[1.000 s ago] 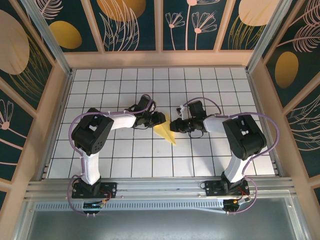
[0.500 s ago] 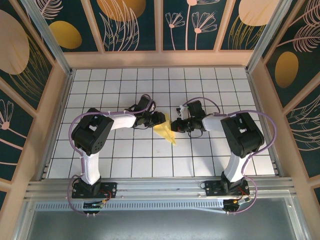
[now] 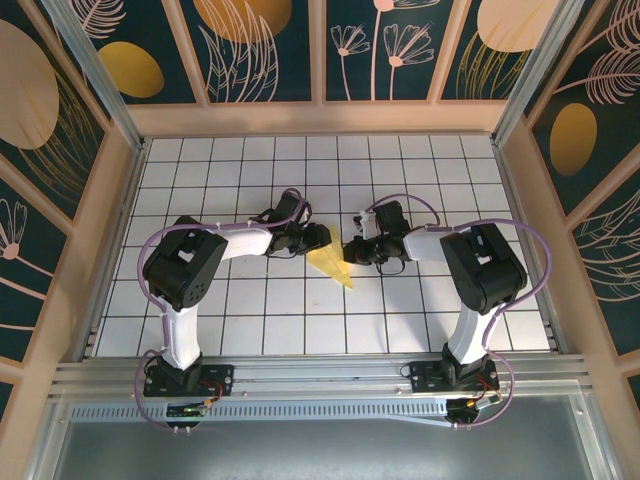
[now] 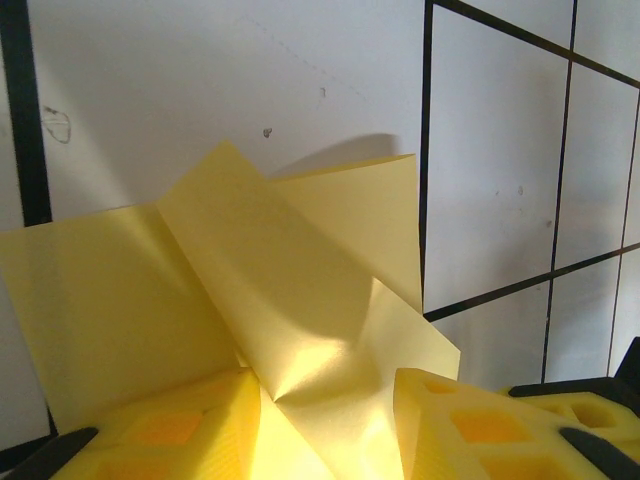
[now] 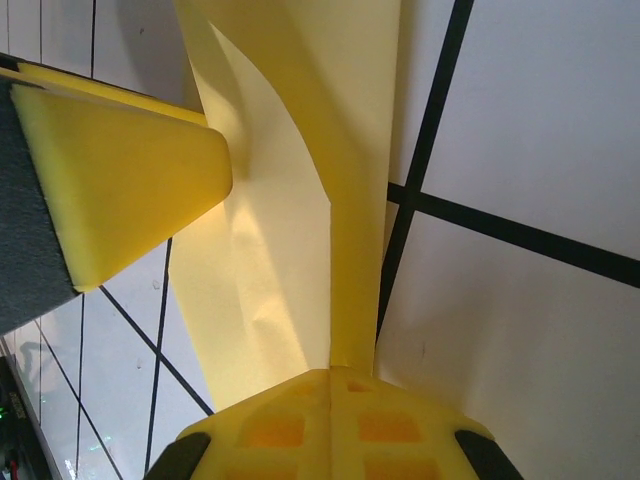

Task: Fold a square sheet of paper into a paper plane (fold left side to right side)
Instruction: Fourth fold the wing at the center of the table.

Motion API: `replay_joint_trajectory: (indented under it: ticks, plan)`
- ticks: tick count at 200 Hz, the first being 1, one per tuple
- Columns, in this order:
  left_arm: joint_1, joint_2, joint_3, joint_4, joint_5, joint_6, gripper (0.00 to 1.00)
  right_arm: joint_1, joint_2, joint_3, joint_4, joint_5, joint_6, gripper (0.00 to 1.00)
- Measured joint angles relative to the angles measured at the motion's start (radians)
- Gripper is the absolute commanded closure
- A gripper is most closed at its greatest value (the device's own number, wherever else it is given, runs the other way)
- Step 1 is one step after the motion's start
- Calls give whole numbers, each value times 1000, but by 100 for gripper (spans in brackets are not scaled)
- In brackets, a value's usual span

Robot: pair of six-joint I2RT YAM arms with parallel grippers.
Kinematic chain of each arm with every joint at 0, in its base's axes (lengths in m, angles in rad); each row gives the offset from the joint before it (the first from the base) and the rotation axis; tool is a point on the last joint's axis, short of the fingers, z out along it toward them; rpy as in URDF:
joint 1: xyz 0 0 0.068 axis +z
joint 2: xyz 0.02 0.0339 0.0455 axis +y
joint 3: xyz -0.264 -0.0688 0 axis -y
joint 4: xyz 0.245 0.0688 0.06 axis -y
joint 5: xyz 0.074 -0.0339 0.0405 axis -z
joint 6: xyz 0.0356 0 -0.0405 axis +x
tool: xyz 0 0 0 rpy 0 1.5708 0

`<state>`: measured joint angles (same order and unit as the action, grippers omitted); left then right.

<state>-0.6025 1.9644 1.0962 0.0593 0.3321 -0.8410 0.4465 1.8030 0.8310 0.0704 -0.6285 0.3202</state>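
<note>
While one folded paper sheet (image 3: 331, 268) is lying between two grippers, left gripper (image 3: 321, 240) is straddling it, jaws partly apart, right gripper (image 3: 347, 250) is pinching it tight.

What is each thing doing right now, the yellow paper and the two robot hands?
paper: folded and creased into layered flaps, some of them raised.
left gripper: open, fingers apart with the paper between them.
right gripper: shut, pinching a fold of the paper.
</note>
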Motion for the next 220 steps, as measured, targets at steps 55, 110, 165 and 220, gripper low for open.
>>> replay_joint_trajectory:
  ticks: [55,110,165,220]
  plan:
    - [0,0,2,-3,0,0,59,0,16,2,0,0,0,100]
    - [0,0,7,-5,0,2,54,0,21,7,-8,2,-7,100]
    - [-1,-12,50,-35,-5,19,51,-1,26,14,-18,-1,-7,100]
    - [-1,-98,57,-49,-39,41,68,-1,29,18,-24,-1,-7,100]
